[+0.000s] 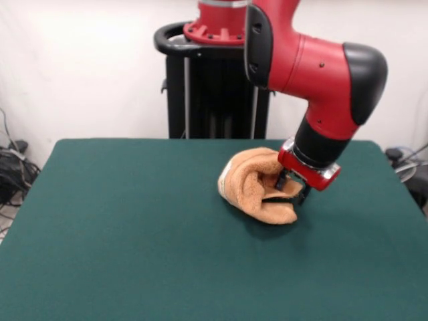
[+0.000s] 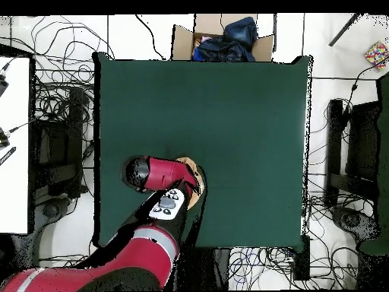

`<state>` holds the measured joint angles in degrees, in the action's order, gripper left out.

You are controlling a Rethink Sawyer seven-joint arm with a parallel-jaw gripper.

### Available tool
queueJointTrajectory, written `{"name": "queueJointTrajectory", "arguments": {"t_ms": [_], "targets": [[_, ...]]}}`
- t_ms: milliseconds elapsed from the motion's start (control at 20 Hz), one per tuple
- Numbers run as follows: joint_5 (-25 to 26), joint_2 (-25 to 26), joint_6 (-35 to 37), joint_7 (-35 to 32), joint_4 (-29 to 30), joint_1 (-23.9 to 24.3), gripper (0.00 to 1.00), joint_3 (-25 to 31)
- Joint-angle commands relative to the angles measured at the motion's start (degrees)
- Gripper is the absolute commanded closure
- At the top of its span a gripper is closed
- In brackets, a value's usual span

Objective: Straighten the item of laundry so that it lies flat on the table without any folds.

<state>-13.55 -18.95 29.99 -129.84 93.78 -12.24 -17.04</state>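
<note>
Orange-tan towel (image 1: 257, 184) bunched into a rolled heap right of centre in the front view, upper fold curling over a hollow, pale edge showing at its left end. In the overhead view only a sliver (image 2: 190, 164) peeking out from under the arm, lower middle of the frame. Soft, light and limp by the look; likely to drape and drag rather than slide stiffly, terry pile probably clinging a little to felt. Best taken at a free corner or border edge, then pulled outward to unroll. Gripper (image 1: 292, 188) pressed into the heap's right side, tips in among the folds; fingers apart, not clamped on cloth. Dark green table (image 1: 120, 241) broad and bare around the heap, ample room on every side. Beyond it, cardboard box (image 2: 220, 39) of dark clothes at top centre of the overhead view, tangled cables (image 2: 61, 99) along the left.
</note>
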Motion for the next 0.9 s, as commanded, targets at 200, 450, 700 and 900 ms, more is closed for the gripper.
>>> {"name": "queueJointTrajectory", "arguments": {"t_ms": [200,450,700,900], "targets": [[2.9,1.4,6.0,-0.1,-2.4,1.8,1.00,7.3],[3.8,2.0,6.7,-0.1,-4.0,2.5,1.00,7.8],[4.5,1.9,7.0,-0.5,-4.2,3.0,1.00,8.6],[5.0,1.4,4.4,-2.2,-4.0,2.3,1.00,7.7]]}}
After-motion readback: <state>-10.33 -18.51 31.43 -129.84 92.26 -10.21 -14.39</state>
